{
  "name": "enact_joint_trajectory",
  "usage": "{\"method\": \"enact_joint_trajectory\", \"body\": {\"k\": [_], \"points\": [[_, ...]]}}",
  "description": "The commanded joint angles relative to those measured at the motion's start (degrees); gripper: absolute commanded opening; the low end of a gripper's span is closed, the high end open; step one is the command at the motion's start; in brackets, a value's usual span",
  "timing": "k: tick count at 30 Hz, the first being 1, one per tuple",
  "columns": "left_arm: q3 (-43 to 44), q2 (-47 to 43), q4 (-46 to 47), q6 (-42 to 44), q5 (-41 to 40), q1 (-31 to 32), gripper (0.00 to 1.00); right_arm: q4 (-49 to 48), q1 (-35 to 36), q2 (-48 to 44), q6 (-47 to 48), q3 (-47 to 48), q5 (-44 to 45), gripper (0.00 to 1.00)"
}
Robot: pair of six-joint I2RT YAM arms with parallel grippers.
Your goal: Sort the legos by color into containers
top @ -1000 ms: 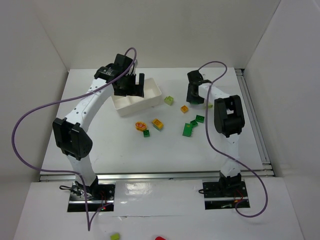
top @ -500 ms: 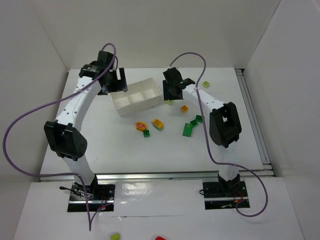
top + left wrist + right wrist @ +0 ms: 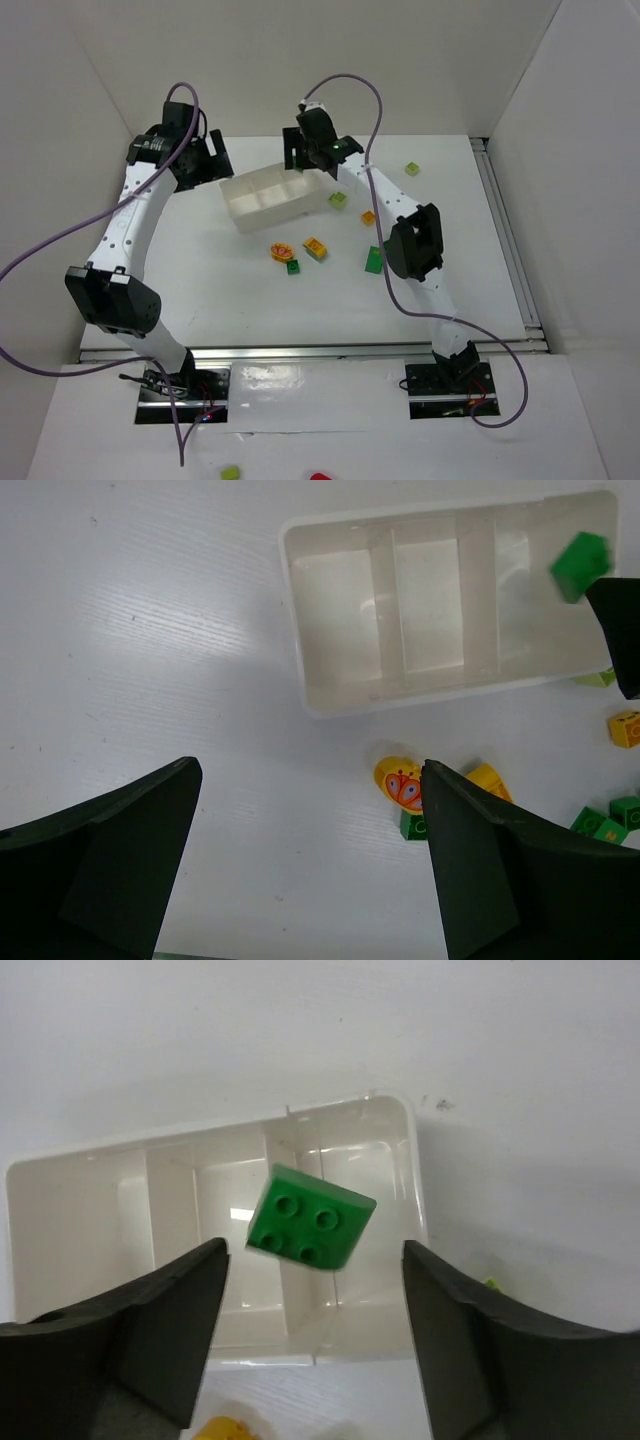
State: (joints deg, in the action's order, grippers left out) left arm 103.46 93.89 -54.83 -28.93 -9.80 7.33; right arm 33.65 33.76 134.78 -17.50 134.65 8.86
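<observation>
Dropping off a brick looks like the step in hand: the right gripper (image 3: 312, 1260) hangs over the white tray (image 3: 292, 610) with its jaws apart. A dark green brick (image 3: 310, 1217) sits loose between them, touching neither finger, above the end compartment or the divider beside it; I cannot tell which. The left gripper (image 3: 310, 770) stands wide and empty beside the tray, so next the right arm should probably lift clear and close squarely on the light green brick (image 3: 375, 260) just right of the tray.
</observation>
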Motion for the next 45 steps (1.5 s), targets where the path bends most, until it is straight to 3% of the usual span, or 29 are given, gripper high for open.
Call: {"method": "enact_joint_trajectory", "body": {"k": [1, 3, 5, 11, 12, 14, 15, 19, 21, 30, 39, 44, 45], "points": [[-0.63, -1.43, 0.86, -0.25, 0.32, -0.83, 1.00, 0.72, 0.43, 0.23, 0.45, 2.99, -2.53, 0.84], [-1.16, -1.43, 0.34, -0.25, 0.31, -0.83, 1.00, -1.47, 0.43, -2.32, 0.45, -1.90, -1.05, 0.88], [-1.16, -1.43, 0.34, 0.27, 0.31, -0.83, 1.00, -2.71, 0.43, -7.48, 0.45, -6.48, 2.72, 0.86], [-1.68, -1.43, 0.34, 0.28, -0.83, -0.83, 1.00, -9.47, -2.11, -26.45, -4.12, -34.94, 11.00, 0.55], [-1.68, -1.43, 0.34, 0.28, -0.83, -0.83, 1.00, -11.04, -2.81, -28.33, -4.65, -41.94, 10.04, 0.55], [-2.20, -0.90, 0.34, 0.28, -2.06, -0.83, 1.00, -11.59, -5.01, -30.71, -4.65, -46.74, 6.79, 0.57], [-2.21, -0.90, 0.34, 0.28, -2.06, -0.83, 1.00, -10.02, -5.63, -30.72, -4.13, -48.67, 6.00, 0.69], [-2.21, 0.24, 0.86, 0.28, -2.06, -0.30, 1.00, -7.72, -6.86, -27.12, 1.92, -48.00, 1.26, 0.93], [-2.21, 0.24, 0.86, 0.28, -1.54, -0.30, 1.00, -8.33, -6.86, -24.84, 6.84, -47.37, 0.01, 0.94], [-1.68, -0.28, 0.25, 0.80, -2.85, 0.23, 1.00, -14.75, -8.00, -16.40, 21.18, -41.05, -1.64, 0.78], [-2.21, -0.81, 0.25, 0.80, -3.47, 0.23, 1.00, -12.74, -10.12, -6.65, 27.25, -30.51, -8.25, 0.86], [-2.21, -1.34, -0.28, 0.80, -3.47, 0.23, 1.00, -12.73, -11.17, -4.80, 26.56, -28.22, -10.88, 0.67], [-2.21, -1.34, -0.28, 0.80, -3.99, 0.23, 1.00, -12.73, -11.17, -4.79, 26.55, -28.21, -12.19, 0.67]]}}
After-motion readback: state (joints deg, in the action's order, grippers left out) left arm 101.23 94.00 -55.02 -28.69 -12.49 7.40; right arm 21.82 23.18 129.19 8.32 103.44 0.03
